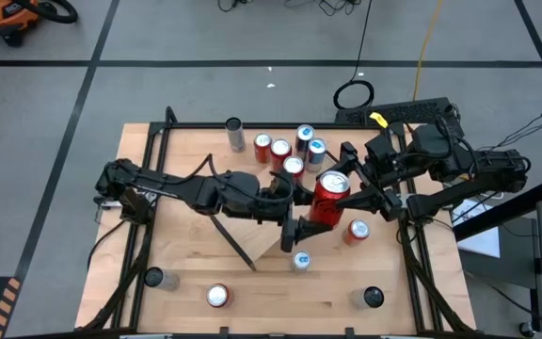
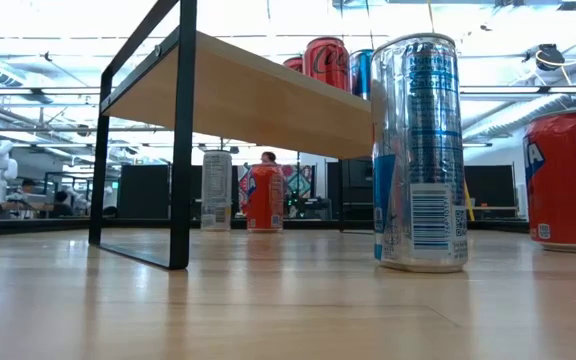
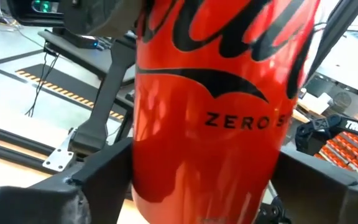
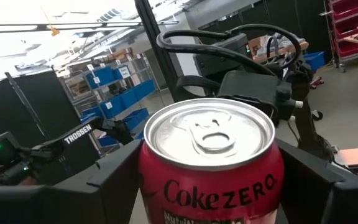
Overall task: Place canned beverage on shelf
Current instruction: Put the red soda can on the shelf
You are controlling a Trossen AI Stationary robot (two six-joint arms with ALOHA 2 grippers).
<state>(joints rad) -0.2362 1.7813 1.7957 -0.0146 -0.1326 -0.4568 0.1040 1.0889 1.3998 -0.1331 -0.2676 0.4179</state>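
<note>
A red Coke Zero can hangs upright in the air above the table, between my two grippers. My right gripper comes from the table's right and is shut on it. My left gripper comes from the left, open. Its fingers stand close on either side of the can's lower body. The shelf, a light-wood board on black brackets, stands on the table under the arms. Several cans stand on its far end, and their tops show in the low view. My right gripper pinches the can's side wall between its two fingers, a little below the top rim. The fingers lie level and come from the table's right. The can stands upright with its lid up, lifted clear of table and shelf.
Loose cans stand on the table: a slim silver-blue one, a red one, another red one, dark ones and a grey one. Bare wood lies at the near middle.
</note>
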